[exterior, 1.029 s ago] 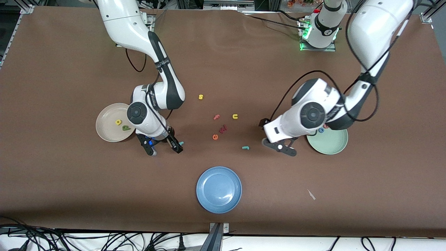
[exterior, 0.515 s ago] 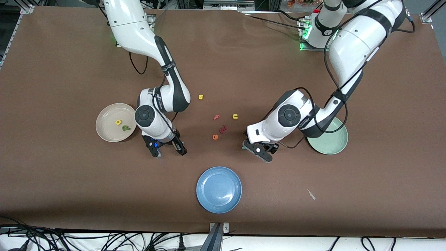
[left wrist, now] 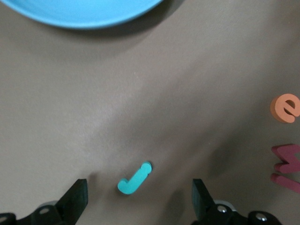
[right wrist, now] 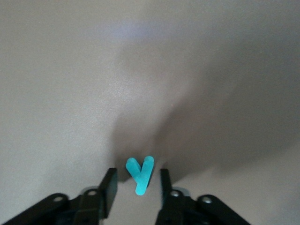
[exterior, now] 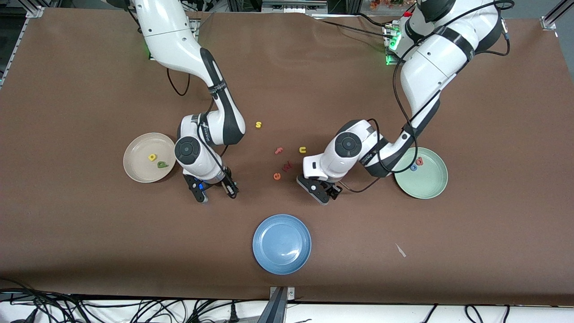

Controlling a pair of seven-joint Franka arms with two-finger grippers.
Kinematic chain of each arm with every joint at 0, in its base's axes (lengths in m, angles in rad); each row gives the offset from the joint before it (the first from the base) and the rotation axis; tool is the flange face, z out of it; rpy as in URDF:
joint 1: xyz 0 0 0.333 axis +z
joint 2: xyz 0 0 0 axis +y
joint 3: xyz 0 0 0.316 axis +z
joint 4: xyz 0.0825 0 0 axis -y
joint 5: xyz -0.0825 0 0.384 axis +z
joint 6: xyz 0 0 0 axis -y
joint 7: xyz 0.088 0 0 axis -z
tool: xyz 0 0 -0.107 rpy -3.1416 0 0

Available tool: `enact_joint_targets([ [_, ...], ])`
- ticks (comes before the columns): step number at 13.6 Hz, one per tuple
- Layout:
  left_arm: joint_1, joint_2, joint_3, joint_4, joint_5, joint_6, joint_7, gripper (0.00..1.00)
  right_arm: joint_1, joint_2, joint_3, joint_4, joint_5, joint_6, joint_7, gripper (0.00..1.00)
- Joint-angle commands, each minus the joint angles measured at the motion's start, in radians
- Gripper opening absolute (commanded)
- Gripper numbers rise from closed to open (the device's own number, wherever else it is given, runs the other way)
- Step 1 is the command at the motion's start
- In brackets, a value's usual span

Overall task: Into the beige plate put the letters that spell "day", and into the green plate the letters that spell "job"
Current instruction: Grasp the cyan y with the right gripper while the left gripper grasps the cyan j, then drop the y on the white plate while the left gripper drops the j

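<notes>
The right arm bends down mid-table; the right gripper [right wrist: 136, 185] sits low over the teal "y" [right wrist: 140, 174], jaws narrowed around it, a slim gap showing each side. The left arm reaches down too; the left gripper [left wrist: 139, 201] hangs with jaws wide over the teal "j" [left wrist: 134, 178]. The yellow "d" [exterior: 152, 157] and green "a" [exterior: 162, 164] lie in the beige plate [exterior: 134, 172] beside the right arm. The "o" [exterior: 414, 168] and "b" [exterior: 419, 162] lie in the green plate [exterior: 426, 188]. A blue plate [exterior: 281, 243] sits toward the table's front-camera edge. Loose letters "e" [exterior: 276, 176], "w" [exterior: 287, 166], "f" [exterior: 278, 150], "u" [exterior: 302, 150], "s" [exterior: 258, 124] lie between the arms.
</notes>
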Motion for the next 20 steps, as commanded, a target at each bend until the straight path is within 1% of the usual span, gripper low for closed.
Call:
enact_joint_targets([
  [1, -0.008, 0.011, 0.02, 0.03, 0.083, -0.005, 0.049, 0.86, 0.002, 0.026, -0.006, 0.031, 0.025, -0.001, 0.004, 0.11],
  [2, -0.011, 0.011, 0.02, 0.03, 0.089, -0.005, 0.053, 0.81, 0.003, 0.026, -0.006, 0.031, 0.023, 0.0, -0.008, 0.0],
  [4, -0.026, 0.014, 0.023, 0.03, 0.096, -0.005, 0.056, 0.69, 0.002, 0.026, -0.006, 0.035, 0.017, -0.004, -0.008, 0.0],
  [6, -0.035, 0.016, 0.029, 0.03, 0.135, -0.005, 0.053, 0.65, 0.002, 0.024, -0.006, 0.043, 0.011, -0.011, -0.013, 0.0],
  [7, -0.035, 0.016, 0.029, 0.03, 0.141, -0.005, 0.053, 0.65, 0.0, 0.021, -0.007, 0.049, -0.001, -0.021, -0.021, 0.0],
  [8, -0.035, 0.016, 0.029, 0.03, 0.143, -0.005, 0.053, 0.64, -0.003, 0.015, -0.01, 0.064, -0.036, -0.052, -0.042, 0.0],
  [9, -0.035, 0.019, 0.029, 0.03, 0.144, -0.005, 0.054, 0.58, 0.0, 0.007, -0.013, 0.061, -0.065, -0.09, -0.103, 0.0],
  [10, -0.035, 0.019, 0.029, 0.03, 0.144, -0.005, 0.053, 0.44, 0.0, -0.023, -0.027, 0.042, -0.075, -0.125, -0.187, 0.0],
  [11, -0.035, 0.019, 0.029, 0.03, 0.143, -0.005, 0.053, 0.23, 0.0, -0.052, -0.048, 0.014, -0.075, -0.173, -0.287, 0.0],
  [12, -0.035, 0.019, 0.029, 0.03, 0.136, -0.005, 0.05, 0.09, 0.002, -0.083, -0.067, -0.012, -0.076, -0.223, -0.391, 0.0],
  [13, -0.035, 0.017, 0.029, 0.03, 0.13, -0.005, 0.044, 0.0, 0.003, -0.114, -0.105, -0.05, -0.092, -0.269, -0.509, 0.0],
  [14, -0.034, 0.017, 0.029, 0.03, 0.127, -0.005, 0.04, 0.0, 0.003, -0.152, -0.137, -0.101, -0.096, -0.282, -0.644, 0.0],
  [15, -0.032, 0.014, 0.029, 0.028, 0.127, -0.005, 0.04, 0.0, 0.005, -0.186, -0.16, -0.153, -0.099, -0.282, -0.732, 0.0],
  [16, -0.023, 0.005, 0.026, 0.025, 0.126, -0.009, 0.04, 0.0, 0.006, -0.223, -0.183, -0.202, -0.125, -0.284, -0.795, 0.0],
  [17, -0.012, -0.013, 0.024, 0.019, 0.124, -0.022, 0.042, 0.0, 0.008, -0.273, -0.193, -0.268, -0.204, -0.285, -0.882, 0.0],
  [18, 0.009, -0.039, 0.02, 0.01, 0.124, -0.054, 0.047, 0.0, 0.008, -0.318, -0.196, -0.323, -0.277, -0.299, -0.919, 0.0],
  [19, 0.032, -0.064, 0.0, 0.008, 0.124, -0.106, 0.048, 0.0, 0.006, -0.335, -0.211, -0.352, -0.303, -0.322, -0.93, 0.0],
  [20, 0.067, -0.082, -0.044, 0.01, 0.118, -0.172, 0.048, 0.0, 0.008, -0.347, -0.238, -0.371, -0.309, -0.328, -0.941, 0.0],
])
